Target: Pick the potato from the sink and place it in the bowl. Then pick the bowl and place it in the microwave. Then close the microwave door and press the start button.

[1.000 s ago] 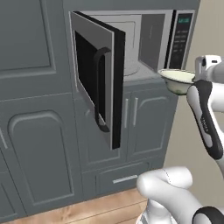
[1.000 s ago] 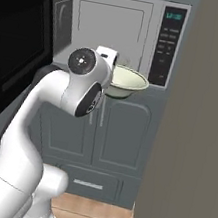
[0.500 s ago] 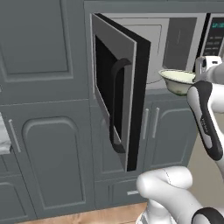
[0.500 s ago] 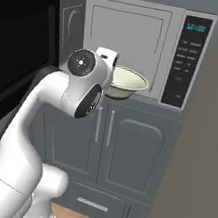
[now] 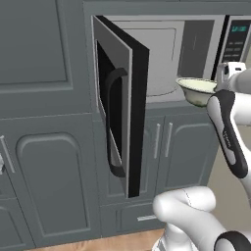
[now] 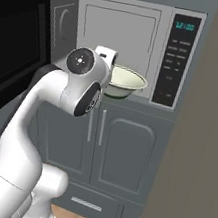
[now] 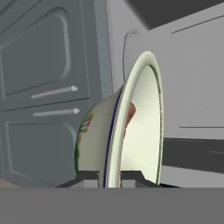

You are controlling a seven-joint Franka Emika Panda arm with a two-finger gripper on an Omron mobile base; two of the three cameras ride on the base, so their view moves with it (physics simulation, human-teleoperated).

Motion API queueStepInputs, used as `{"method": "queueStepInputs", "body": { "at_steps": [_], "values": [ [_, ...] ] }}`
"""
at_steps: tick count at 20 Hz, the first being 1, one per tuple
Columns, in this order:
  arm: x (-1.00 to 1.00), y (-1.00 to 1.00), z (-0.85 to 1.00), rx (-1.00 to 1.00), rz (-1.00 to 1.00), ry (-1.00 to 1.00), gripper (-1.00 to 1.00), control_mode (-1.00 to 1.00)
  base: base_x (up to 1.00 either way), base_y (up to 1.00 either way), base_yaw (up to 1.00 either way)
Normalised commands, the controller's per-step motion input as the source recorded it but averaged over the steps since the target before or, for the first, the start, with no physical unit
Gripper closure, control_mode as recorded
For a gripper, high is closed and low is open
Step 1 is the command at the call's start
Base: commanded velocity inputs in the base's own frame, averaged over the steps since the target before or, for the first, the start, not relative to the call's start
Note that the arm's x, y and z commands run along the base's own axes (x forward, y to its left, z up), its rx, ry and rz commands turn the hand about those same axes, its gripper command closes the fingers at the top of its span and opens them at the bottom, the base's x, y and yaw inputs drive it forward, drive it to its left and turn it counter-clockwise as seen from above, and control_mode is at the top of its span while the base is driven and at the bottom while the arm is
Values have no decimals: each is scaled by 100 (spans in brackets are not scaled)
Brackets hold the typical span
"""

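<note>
My pincer (image 7: pixel 109 177) sits at the bottom centre of the hand view, clamped on the near rim of the pale cream round bowl with the wide flared rim (image 7: pixel 131 127). Its two dark tips stand one on either side of the rim wall. A small orange-brown potato (image 7: pixel 130 114) shows inside the bowl, partly hidden behind the rim.

In the right base view the bowl (image 6: pixel 127 82) hangs at centre frame, level with the lower lip of the built-in silver-grey microwave (image 6: pixel 117 31) and just before its mouth. In the left base view the bowl (image 5: pixel 197 89) appears at the right middle, outside the cavity.

Step in hand, as I judge it: carry the bowl into the cavity and set it on the floor inside. To do this well, I should keep the rim level so the potato stays put, lift the base above the sill, and advance straight in before lowering.

Clearances: the silver-framed microwave door with black glass and dark vertical handle (image 5: pixel 120 105) stands swung out at the left centre of the left base view, well apart from the bowl. The dark control panel with teal display (image 6: pixel 176 64) lies close on the right of the opening. That is the tighter side.
</note>
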Motion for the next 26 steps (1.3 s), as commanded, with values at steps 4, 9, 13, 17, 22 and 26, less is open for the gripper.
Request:
{"method": "queueStepInputs", "body": {
  "at_steps": [4, 9, 13, 17, 22, 26],
  "values": [
    [0, 0, 0, 0, 0, 0, 100, 100, -7, 0, 0],
    [-14, 9, 0, -2, 1, -1, 100, -100, -16, 3, 1],
    [-6, 78, 0, -18, 16, -7, 100, -100, 0, 0, 0],
    [12, 73, 0, -15, 18, -4, 100, -100, 0, 0, 0],
    [91, 49, 0, -7, 8, 0, 100, -100, 0, 0, 0],
    [100, 9, 4, 0, 4, 0, 100, -100, 0, 0, 0]
  ]
}}
